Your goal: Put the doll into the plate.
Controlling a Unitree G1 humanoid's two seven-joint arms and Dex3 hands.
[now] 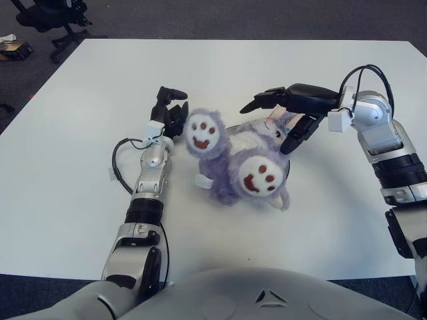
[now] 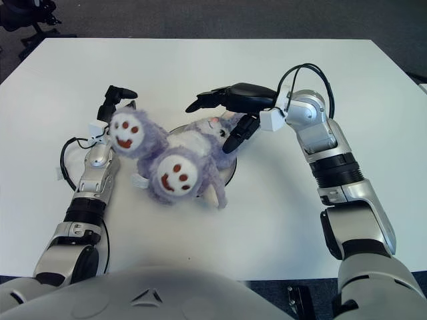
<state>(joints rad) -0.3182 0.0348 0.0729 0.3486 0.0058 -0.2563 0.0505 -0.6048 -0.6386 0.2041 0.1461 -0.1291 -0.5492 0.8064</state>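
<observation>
A purple plush doll (image 1: 230,150) lies on its back with its two white, red-padded soles turned up toward me. It covers most of a dark plate (image 1: 288,168), of which only the rim shows; the plate rim also shows in the right eye view (image 2: 233,172). My left hand (image 1: 172,107) is next to the doll's right foot with its fingers relaxed and holds nothing. My right hand (image 1: 280,119) hovers over the doll's head with its fingers (image 1: 267,100) spread, not closed on it.
The white table (image 1: 80,173) reaches to all sides of the plate. A black office chair (image 1: 57,17) and a small object (image 1: 13,48) are on the floor beyond the far left corner. A black cable (image 1: 119,163) loops off my left forearm.
</observation>
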